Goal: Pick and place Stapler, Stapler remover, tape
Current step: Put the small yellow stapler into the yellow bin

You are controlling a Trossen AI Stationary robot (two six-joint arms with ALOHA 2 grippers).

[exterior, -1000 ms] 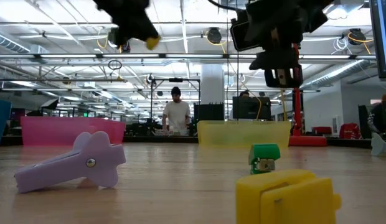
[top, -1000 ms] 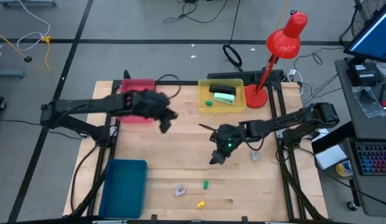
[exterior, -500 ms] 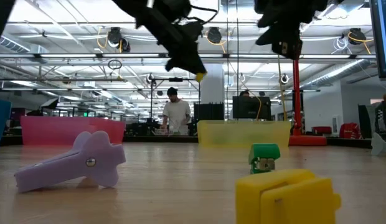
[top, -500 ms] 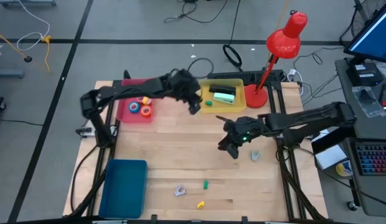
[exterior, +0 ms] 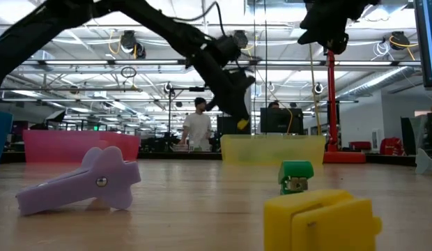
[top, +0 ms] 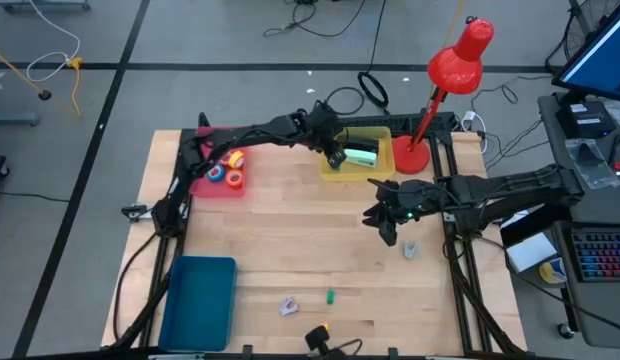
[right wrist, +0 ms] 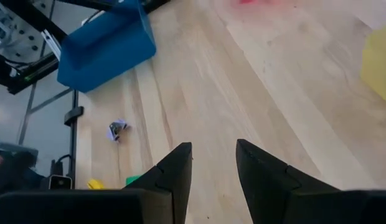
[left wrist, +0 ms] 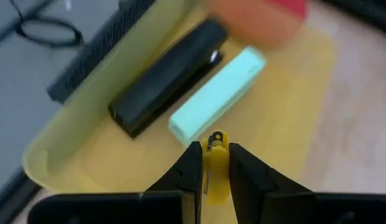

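Note:
My left gripper (top: 336,157) hangs over the yellow tray (top: 382,170) at the table's far side, shut on a small yellow stapler remover (left wrist: 215,163). It also shows in the low view (exterior: 242,124). In the tray lie a black stapler (left wrist: 168,78) and a mint-green stapler (left wrist: 218,93). Several tape rolls (top: 226,170) lie in the pink tray (top: 204,182) at the far left. My right gripper (top: 386,226) is open and empty above the table's right middle; its fingers show apart in the right wrist view (right wrist: 213,163). My left gripper pinches the yellow stapler remover between its two fingers. The remover's riveted end (left wrist: 215,142) sticks out past the fingertips. The fingers slant down toward the tray from the table's left. The remover is lifted clear above the tray floor.
On the near part of the table lie a purple stapler remover (top: 288,306), a green one (top: 330,296) and a yellow one (top: 322,327). A pale one (top: 411,248) lies by my right gripper. A blue tray (top: 200,300) sits near left, a red lamp (top: 435,90) far right.
My left gripper has carried the yellow stapler remover from beside the pink tray toward the table's right and far edge, and now stands over the yellow tray, still shut on it. My right gripper has risen and drawn toward the right edge.

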